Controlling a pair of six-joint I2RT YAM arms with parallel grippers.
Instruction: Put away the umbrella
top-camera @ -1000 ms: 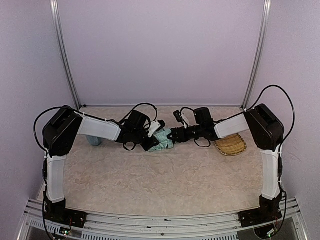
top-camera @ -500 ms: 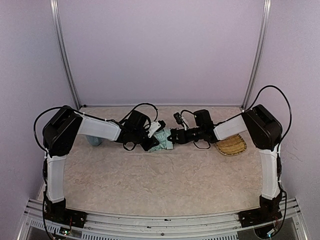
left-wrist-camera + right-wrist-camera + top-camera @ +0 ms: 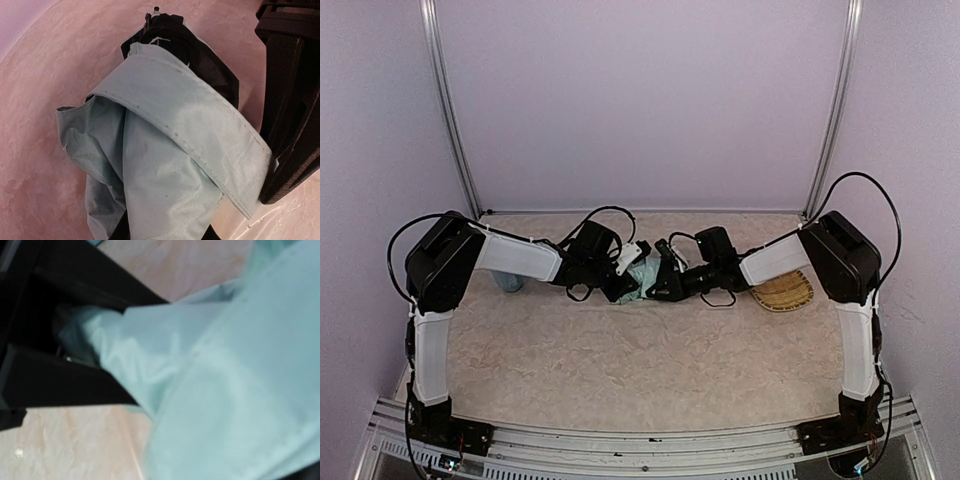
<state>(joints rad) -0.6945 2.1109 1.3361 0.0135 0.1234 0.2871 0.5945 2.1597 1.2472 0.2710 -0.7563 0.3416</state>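
The umbrella (image 3: 645, 270) lies folded on the table, between the two grippers at mid-table. Its pale mint fabric (image 3: 165, 165) fills the left wrist view, with the black underside (image 3: 200, 55) behind. A mint strap (image 3: 200, 120) runs taut across it to the right gripper's black fingers (image 3: 290, 125). My left gripper (image 3: 623, 275) is shut on the umbrella's left end, and the fabric hides its jaws in its own view. From the right, my right gripper (image 3: 663, 281) is shut on the umbrella. In the right wrist view, two black fingers (image 3: 65, 385) pinch a fold of the fabric (image 3: 240, 370).
A light blue cup (image 3: 510, 282) stands behind the left arm's forearm at the far left. A woven straw tray (image 3: 785, 292) lies at the right, partly under the right arm. Metal posts rise at the back corners, in front of the plain walls.
The right arm has slid towards the table's front edge, still at the umbrella, and its jaws have closed on it. The left arm and the umbrella have stayed in place.
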